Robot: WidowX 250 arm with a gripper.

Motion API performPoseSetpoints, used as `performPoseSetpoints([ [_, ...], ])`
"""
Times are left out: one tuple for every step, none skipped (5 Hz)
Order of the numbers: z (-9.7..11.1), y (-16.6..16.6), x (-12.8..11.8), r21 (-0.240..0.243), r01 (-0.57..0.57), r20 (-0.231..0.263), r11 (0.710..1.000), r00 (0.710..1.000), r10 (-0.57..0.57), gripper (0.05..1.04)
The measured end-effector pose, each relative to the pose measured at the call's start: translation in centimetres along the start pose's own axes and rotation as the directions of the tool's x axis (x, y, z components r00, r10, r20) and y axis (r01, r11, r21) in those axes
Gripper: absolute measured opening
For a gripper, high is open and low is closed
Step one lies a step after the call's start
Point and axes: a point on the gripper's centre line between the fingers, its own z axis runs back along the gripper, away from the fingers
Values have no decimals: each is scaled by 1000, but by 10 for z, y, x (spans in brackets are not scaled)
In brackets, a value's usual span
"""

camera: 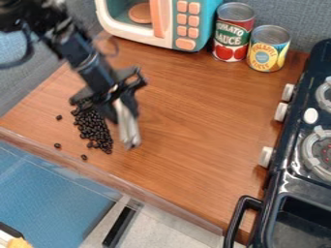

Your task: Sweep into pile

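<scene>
The black gripper (117,99) hangs over the left part of the wooden counter, shut on a pale grey sweeping tool (128,127). The tool points down toward the counter, its lower end just right of the dark beans. The small, dark beans (94,130) lie in an elongated heap to the left of the tool. A few stray beans lie apart: one to the left of the heap (59,117), one lower left (57,145) and one below it (84,157). The gripper and arm cover part of the heap's upper end.
A toy microwave (178,24) stands at the back, with a red can (233,34) and a yellow can (268,48) beside it. The black toy stove (284,181) borders the right side. The counter's front edge (103,173) runs below the beans.
</scene>
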Motion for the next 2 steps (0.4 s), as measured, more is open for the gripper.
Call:
performPoseSetpoints([
  [3, -20, 29, -22, -67, 26, 998, 997, 68, 372],
  [-6, -20, 62, -1, -168, 76, 986, 983, 168, 372],
])
